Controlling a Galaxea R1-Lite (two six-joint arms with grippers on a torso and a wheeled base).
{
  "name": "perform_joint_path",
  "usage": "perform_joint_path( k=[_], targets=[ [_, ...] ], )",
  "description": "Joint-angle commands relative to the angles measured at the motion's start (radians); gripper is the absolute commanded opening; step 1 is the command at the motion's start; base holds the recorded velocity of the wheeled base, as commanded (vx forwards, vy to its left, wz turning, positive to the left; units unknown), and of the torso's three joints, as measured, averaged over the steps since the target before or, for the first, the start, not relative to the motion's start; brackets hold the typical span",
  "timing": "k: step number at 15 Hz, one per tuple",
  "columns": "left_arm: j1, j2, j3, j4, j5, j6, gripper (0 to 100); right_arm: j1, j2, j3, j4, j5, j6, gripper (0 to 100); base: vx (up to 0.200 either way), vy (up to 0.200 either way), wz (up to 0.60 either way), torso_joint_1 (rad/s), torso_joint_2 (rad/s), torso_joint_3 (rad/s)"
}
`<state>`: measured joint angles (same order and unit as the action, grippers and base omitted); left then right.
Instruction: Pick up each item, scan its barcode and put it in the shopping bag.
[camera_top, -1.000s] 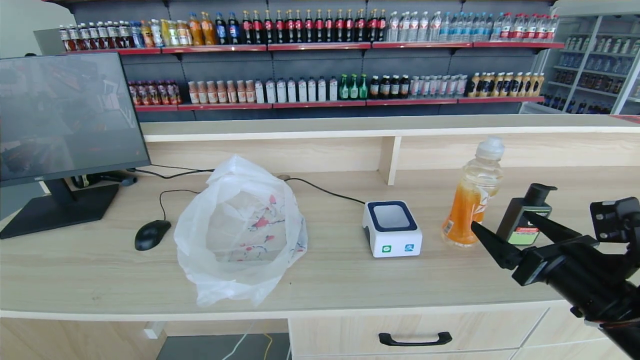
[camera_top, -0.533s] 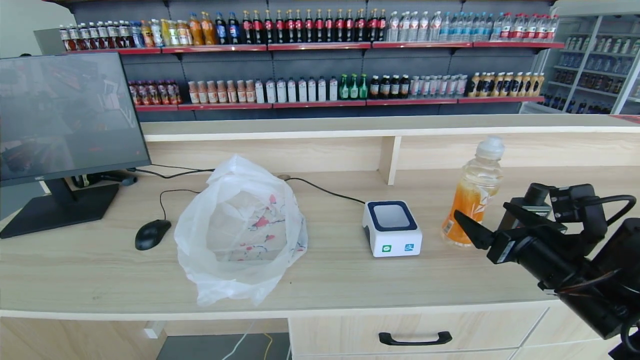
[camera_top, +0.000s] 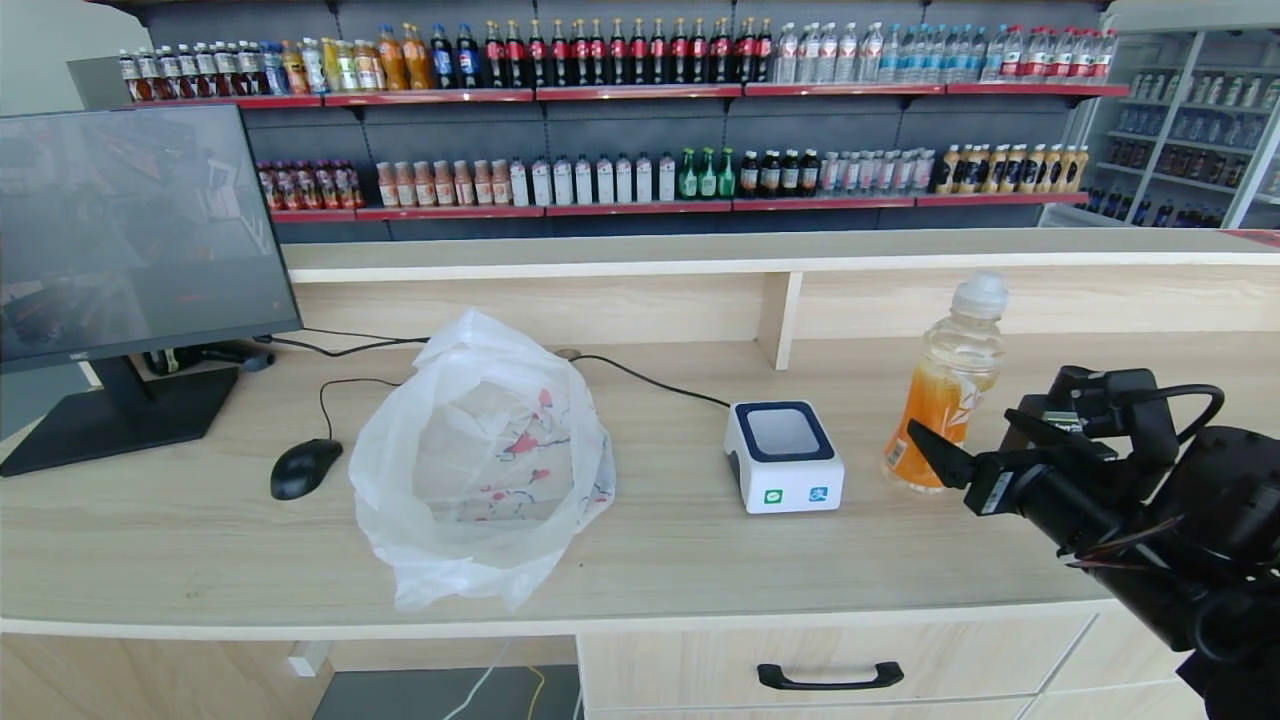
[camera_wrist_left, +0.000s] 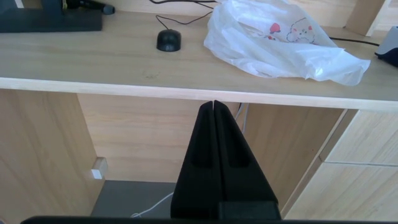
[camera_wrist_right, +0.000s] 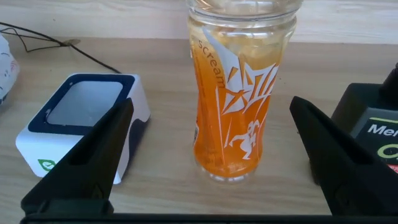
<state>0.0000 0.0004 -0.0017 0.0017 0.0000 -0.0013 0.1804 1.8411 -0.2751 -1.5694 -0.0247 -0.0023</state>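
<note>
An orange drink bottle (camera_top: 948, 385) (camera_wrist_right: 239, 93) with a white cap stands upright on the counter's right side. My right gripper (camera_top: 962, 432) (camera_wrist_right: 211, 106) is open just in front of it, a finger to either side and neither touching. A dark bottle with a green label (camera_wrist_right: 370, 118) stands beside the orange one, mostly hidden behind the right arm in the head view. The white scanner (camera_top: 783, 457) (camera_wrist_right: 84, 124) sits left of the bottles. The translucent shopping bag (camera_top: 485, 460) (camera_wrist_left: 280, 37) lies open at mid-counter. My left gripper (camera_wrist_left: 214, 107) is shut and empty, just off the counter's front edge.
A monitor (camera_top: 130, 230) stands at the far left, with a black mouse (camera_top: 305, 468) (camera_wrist_left: 168, 40) and its cable near the bag. The scanner's cable runs back toward a raised ledge (camera_top: 780, 250). A drawer handle (camera_top: 830, 680) is under the counter. Stocked drink shelves stand behind.
My right gripper has moved down and forward toward the orange bottle and now covers most of the dark bottle. Nothing on the counter has moved.
</note>
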Motion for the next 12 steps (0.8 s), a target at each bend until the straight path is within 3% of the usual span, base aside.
perform_joint_path(
  k=[1, 12],
  targets=[
    [0.000, 0.000, 0.000, 0.000, 0.000, 0.000, 0, -0.004, 0.030, -0.027, -0.001, 0.000, -0.001, 100, 0.000, 0.000, 0.00, 0.000, 0.00, 0.000],
    [0.000, 0.000, 0.000, 0.000, 0.000, 0.000, 0, -0.025, 0.113, -0.115, -0.001, 0.000, 0.016, 100, 0.000, 0.000, 0.00, 0.000, 0.00, 0.000]
  ],
)
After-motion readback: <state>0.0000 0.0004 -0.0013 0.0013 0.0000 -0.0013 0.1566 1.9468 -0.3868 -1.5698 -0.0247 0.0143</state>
